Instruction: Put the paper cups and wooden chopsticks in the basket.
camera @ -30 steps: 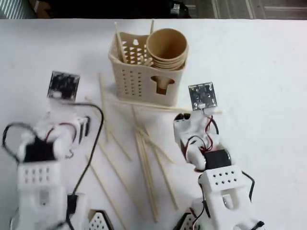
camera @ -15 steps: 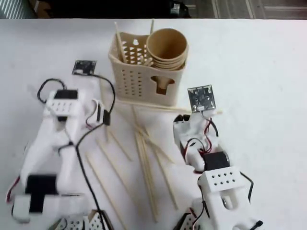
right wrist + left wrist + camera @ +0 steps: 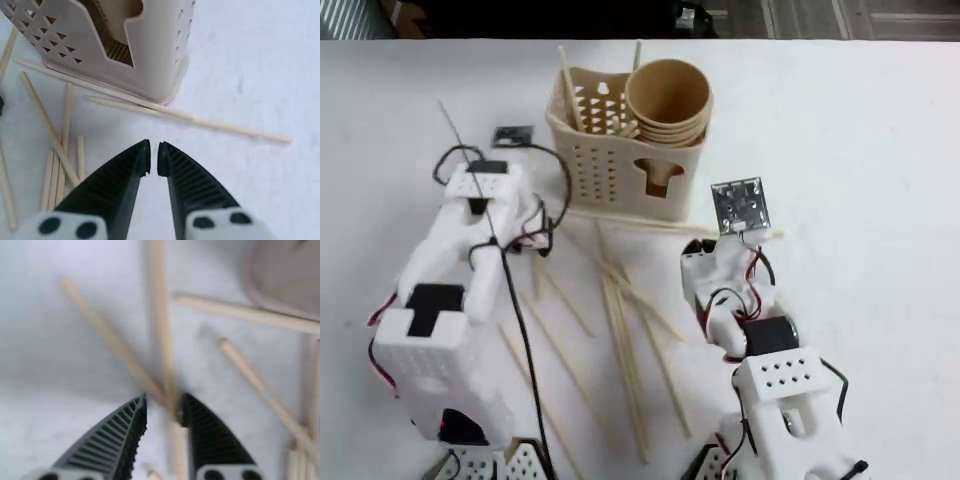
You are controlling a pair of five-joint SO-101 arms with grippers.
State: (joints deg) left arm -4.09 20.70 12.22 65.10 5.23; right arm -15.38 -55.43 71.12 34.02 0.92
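Observation:
A beige perforated basket stands at the back middle of the table, with stacked paper cups and a few upright chopsticks inside. Several wooden chopsticks lie scattered in front of it. The left arm stretches toward the sticks left of the basket. Its gripper is open, low over the table, with a chopstick running between the fingertips. The right gripper is shut and holds nothing. It hangs just before the basket's corner, near a long chopstick lying along the basket's base.
A black cable trails over the left arm and down the table. The right arm sits right of the scattered sticks. Open white tabletop spreads to the right of the basket. The table's far edge runs behind it.
The left arm has swung forward from the near left of the table to the chopsticks left of the basket. The right arm has kept still.

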